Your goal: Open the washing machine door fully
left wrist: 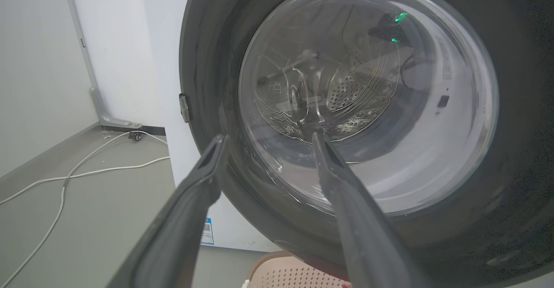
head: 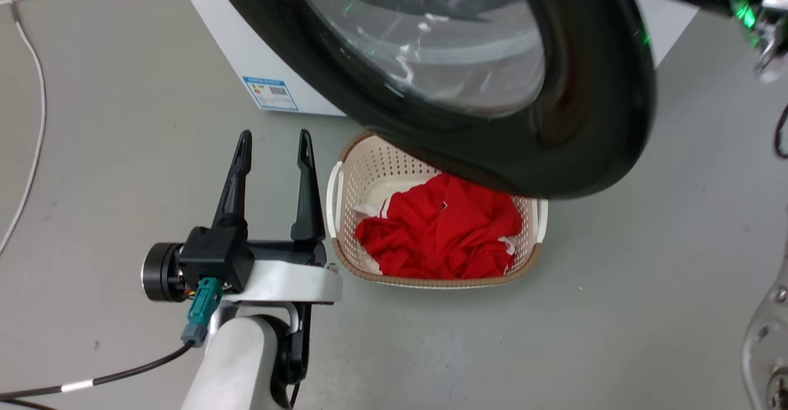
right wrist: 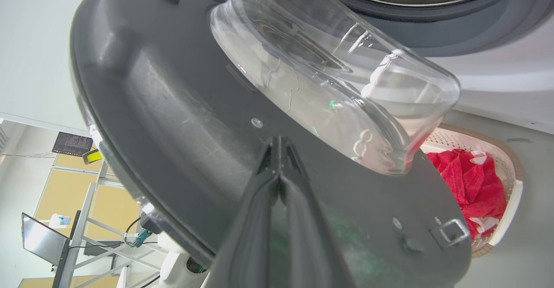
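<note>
The washing machine door (head: pixel 591 120) stands swung out from the white machine (head: pixel 246 47), over a basket (head: pixel 345 170) of red cloth (head: pixel 443 231) on the grey floor (head: pixel 615 305); a white cable (head: pixel 42 96) trails at left; left tool (head: pixel 274 136) spread wide, holding nothing; right tool (right wrist: pixel 279 143) narrow, fingers together at the door's inner face.

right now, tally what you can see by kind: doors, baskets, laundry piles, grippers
washing machine door: 1
basket: 1
red laundry pile: 1
grippers: 2 (left gripper, right gripper)
total: 5
</note>
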Available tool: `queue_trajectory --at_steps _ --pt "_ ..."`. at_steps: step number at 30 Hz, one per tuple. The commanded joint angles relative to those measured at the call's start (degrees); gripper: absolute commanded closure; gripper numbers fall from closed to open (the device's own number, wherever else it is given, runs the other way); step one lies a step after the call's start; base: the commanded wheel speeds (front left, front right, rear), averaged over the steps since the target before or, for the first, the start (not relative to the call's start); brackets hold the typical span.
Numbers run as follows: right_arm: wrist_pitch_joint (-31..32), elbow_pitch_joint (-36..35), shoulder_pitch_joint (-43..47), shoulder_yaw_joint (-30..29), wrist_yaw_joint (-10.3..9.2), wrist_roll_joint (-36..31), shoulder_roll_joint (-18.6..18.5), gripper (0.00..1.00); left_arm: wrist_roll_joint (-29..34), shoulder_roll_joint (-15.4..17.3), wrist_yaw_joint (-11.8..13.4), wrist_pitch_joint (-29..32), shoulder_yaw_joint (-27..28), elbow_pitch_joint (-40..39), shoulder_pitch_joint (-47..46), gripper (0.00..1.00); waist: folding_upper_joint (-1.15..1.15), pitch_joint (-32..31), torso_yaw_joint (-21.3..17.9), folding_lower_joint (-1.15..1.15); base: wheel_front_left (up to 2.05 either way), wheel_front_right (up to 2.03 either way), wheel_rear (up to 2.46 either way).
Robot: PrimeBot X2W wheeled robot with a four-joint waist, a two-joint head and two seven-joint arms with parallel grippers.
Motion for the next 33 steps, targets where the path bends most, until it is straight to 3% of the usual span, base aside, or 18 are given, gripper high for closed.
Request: queue_trajectory --at_steps 1,12,20,33 --pt "0.81 -1.03 2.93 -0.29 -0.01 0.8 1.97 1.0 0.29 0.03 -0.53 -0.15 0.3 0.57 1.3 0.0 0.0 -2.2 -0.33 0.0 0.0 0.0 0.0" --pt "-0.98 -4.39 14.74 1.54 -0.01 6.32 5.16 1.0 0.39 0.02 -2.74 -0.15 1.33 2.72 4.48 0.0 0.0 -8.37 0.25 0.0 0.0 0.0 0.0" --pt "-8.76 -6.17 23.57 12.63 -0.01 18.36 5.17 1.0 0.44 0.02 -3.76 -0.15 1.79 3.29 6.36 0.0 0.0 -11.2 1.13 0.0 0.0 0.0 0.0" --pt "-22.01 -11.14 29.57 26.34 0.0 27.75 5.21 1.0 0.13 0.02 -3.89 -0.15 2.03 3.76 7.56 0.0 0.0 -12.84 1.04 0.0 0.0 0.0 0.0"
